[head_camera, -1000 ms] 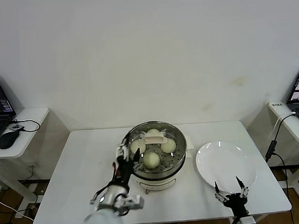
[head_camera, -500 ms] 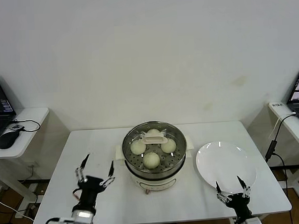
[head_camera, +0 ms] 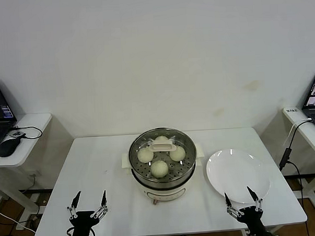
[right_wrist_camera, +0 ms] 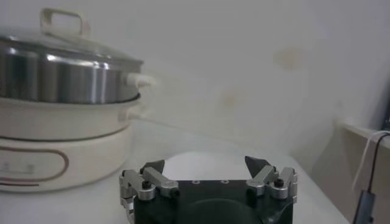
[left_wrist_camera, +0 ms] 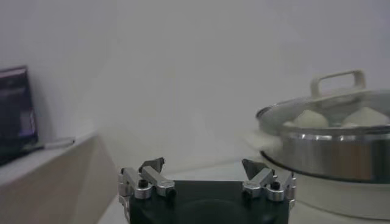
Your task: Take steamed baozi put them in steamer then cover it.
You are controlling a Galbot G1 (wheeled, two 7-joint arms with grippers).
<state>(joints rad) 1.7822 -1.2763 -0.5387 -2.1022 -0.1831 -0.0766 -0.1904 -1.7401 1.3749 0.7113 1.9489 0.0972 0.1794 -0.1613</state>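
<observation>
Stainless steel, round and shiny: the steamer pot (head_camera: 162,172) stands on its white base in the middle of the white rectangular table (head_camera: 97,167). Its clear glass lid with a metal rim (head_camera: 161,152) sits level on the pot, the cream rectangular handle at the centre. Through the glass I make out cream-white dough buns (head_camera: 159,168) resting on the perforated tray: three are plain to see and a fourth shows partly behind the handle. Because the lid is seated and the buns are inside, I judge the task complete.

My left gripper (head_camera: 88,209) is at the near left edge of the table, well apart from the steamer. Its fingers are spread wide and hold nothing. In the left wrist view the same gripper (left_wrist_camera: 204,176) points toward the wall, with the lid handle and the buns visible off to the right.

My right gripper (head_camera: 241,204) is at the near right edge, just in front of the flat round white plate (head_camera: 237,174), which is bare. Its fingers are also spread wide, with nothing between them. In the right wrist view that gripper (right_wrist_camera: 207,176) faces the plate, and the steamer stands off to one side.

Both arms are still moving, held clear above the table.
</observation>
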